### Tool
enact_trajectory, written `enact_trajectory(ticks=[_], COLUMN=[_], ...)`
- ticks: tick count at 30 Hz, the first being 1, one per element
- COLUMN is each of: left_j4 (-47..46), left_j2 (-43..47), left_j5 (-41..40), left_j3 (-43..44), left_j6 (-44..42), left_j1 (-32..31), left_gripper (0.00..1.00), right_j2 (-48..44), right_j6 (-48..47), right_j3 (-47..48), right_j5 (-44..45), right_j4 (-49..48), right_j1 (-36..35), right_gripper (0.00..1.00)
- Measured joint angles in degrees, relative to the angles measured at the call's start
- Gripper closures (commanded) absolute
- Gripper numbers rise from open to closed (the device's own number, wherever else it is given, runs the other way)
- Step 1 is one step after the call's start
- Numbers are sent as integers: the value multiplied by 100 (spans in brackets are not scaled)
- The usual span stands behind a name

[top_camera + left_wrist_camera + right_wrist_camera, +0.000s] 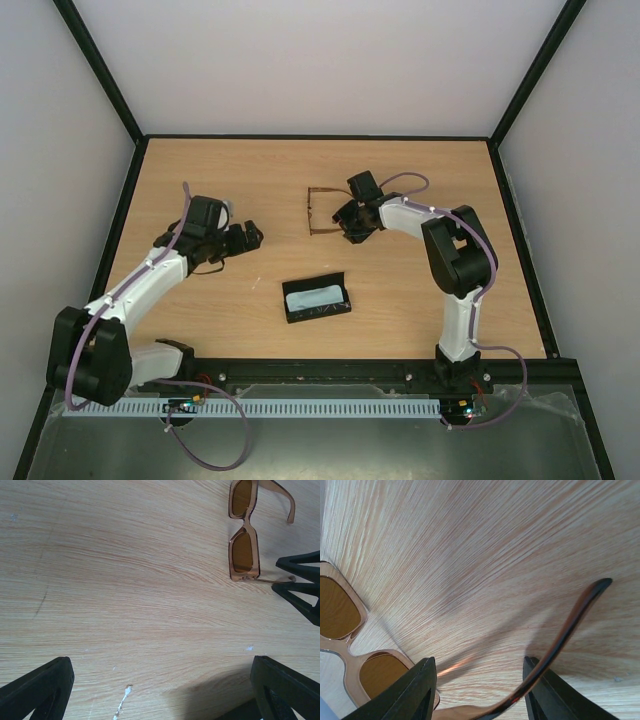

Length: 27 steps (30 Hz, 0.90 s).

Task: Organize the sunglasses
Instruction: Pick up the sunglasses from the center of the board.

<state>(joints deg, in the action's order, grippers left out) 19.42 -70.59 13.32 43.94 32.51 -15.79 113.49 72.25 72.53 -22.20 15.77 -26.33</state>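
Note:
The sunglasses (322, 211), with a thick brown frame and brown lenses, lie on the wooden table behind the centre. They also show in the left wrist view (243, 532) and the right wrist view (342, 611). My right gripper (346, 217) is open at their right side. In the right wrist view (477, 680) one temple arm (572, 622) curves up between the fingers, against the right finger (555, 695). My left gripper (243, 238) is open and empty over bare table to the left, its view (162, 685) showing only wood between its fingers.
A black oblong case (317, 300) lies open near the table's front centre, with a light blue-grey cloth (315, 298) inside it. Black frame rails and white walls border the table. The right gripper's black fingers (300, 582) show in the left wrist view.

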Motion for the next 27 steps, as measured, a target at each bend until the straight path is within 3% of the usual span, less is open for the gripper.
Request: enact_trajectory(ticks=[8, 17, 20, 22, 27], left_j4=[-72, -107, -116, -118, -116], left_j2=[-76, -98, -101, -101, -101], left_j5=[2, 15, 15, 17, 24], left_j3=[0, -4, -15, -26, -50], left_j6=[2, 0, 0, 0, -2], left_j1=[2, 2, 2, 9, 39], left_gripper=[1, 1, 1, 1, 1], right_j2=[0, 20, 74, 111, 168], right_j6=[-24, 33, 48, 72, 59], right_j3=[2, 13, 74, 96, 114], right_j5=[-13, -24, -39, -42, -31], right_j4=[4, 0, -2, -20, 4], right_j1=[-22, -133, -216, -260, -284], right_gripper=[49, 54, 62, 74, 91])
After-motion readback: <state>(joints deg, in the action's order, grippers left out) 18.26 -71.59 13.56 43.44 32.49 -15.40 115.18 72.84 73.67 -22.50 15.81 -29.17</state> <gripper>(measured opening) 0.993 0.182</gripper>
